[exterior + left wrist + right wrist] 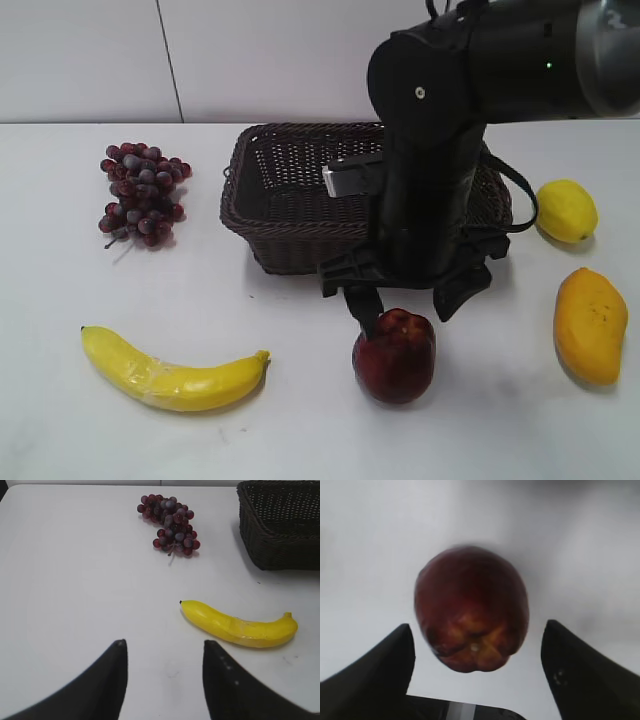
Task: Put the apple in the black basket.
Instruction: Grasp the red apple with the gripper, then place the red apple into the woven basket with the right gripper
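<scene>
Basically the apple point(471, 609) looked firm, glossy, likely slippery, best gripped across its widest middle; right gripper point(477, 652) spread wide around it, not touching.

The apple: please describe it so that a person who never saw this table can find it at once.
Find the black basket at the table's middle. Directly in front of it, under the right gripper, sits the apple. It is the only dark red, single round fruit; the other fruits are yellow or a grape bunch.

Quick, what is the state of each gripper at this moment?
Left gripper: open, holding nothing, above bare table.
Right gripper: open, fingers on either side of the apple, not gripping it yet.
</scene>
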Controlling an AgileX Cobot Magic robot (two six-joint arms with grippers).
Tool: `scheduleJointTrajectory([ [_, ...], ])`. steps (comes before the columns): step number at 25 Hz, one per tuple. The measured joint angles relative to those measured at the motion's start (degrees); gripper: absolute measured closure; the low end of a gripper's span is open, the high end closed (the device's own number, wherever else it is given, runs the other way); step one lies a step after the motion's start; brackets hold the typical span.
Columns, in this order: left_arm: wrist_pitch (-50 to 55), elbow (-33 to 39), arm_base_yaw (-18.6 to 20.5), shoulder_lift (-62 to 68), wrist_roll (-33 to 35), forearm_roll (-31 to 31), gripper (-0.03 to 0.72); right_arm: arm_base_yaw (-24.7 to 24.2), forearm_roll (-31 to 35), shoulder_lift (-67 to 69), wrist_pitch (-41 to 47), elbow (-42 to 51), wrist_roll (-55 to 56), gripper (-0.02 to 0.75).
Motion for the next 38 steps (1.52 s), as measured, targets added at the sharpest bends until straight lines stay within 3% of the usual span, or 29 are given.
scheduleJointTrajectory([
  [29,0.0,0.0,0.0,0.0,0.0,0.0,0.351,0.0,0.84,3.94,-0.66,0.0,-2.84,0.18],
  [38,0.0,0.0,0.0,0.0,0.0,0.0,0.351,0.0,0.78,-3.56,2.23,0.0,-7.2,0.186],
])
